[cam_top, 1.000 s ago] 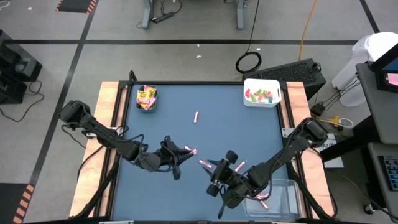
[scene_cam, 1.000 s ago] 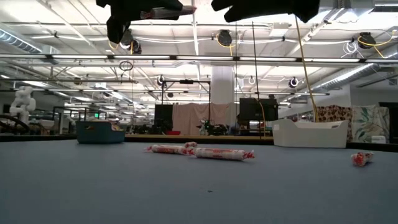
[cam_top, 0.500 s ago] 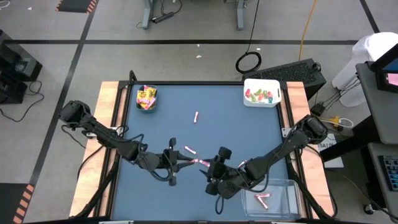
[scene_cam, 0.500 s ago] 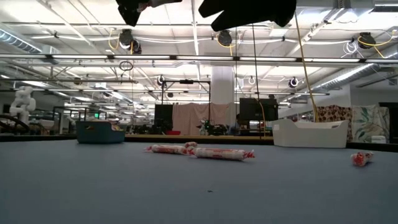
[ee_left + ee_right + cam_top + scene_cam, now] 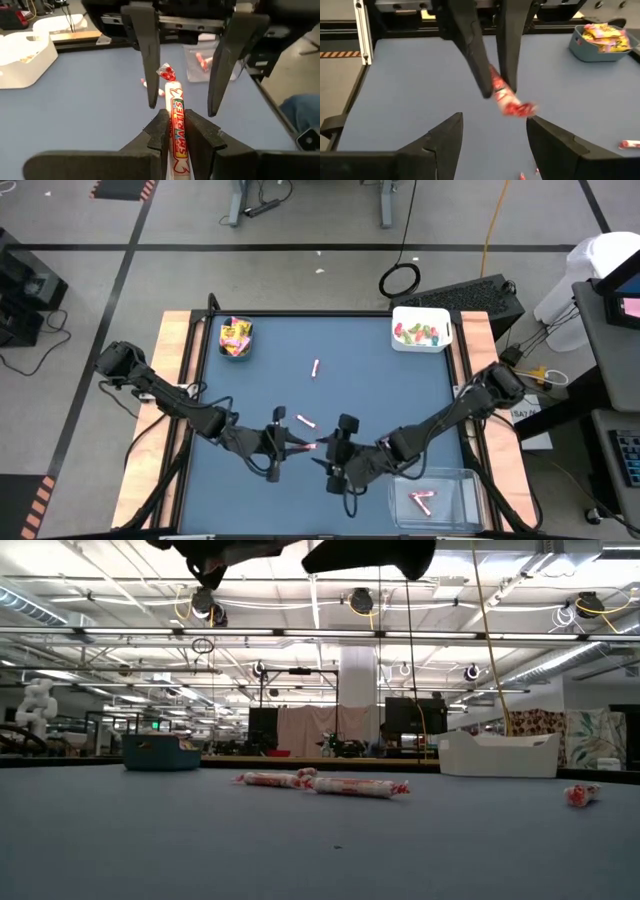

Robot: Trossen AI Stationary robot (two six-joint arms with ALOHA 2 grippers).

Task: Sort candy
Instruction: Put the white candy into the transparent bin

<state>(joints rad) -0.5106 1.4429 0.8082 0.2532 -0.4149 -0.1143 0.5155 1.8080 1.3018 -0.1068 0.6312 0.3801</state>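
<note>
Blue tabletop, lower middle of the high view: left gripper [image 5: 290, 445] pinches a pink-white candy stick [image 5: 176, 122] tight between its narrow fingers [image 5: 158, 131]. Right gripper [image 5: 325, 452] faces it, fingers [image 5: 447, 131] spread wide around the stick's twisted free end, apparently not touching. From the low view both grippers are cut off at the top edge.

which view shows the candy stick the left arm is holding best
The left wrist view: the candy stick fills the middle, clamped between the left gripper fingers, print readable. The right wrist view shows it farther off, the high view only a pink speck; the low view hardly shows it.
</note>
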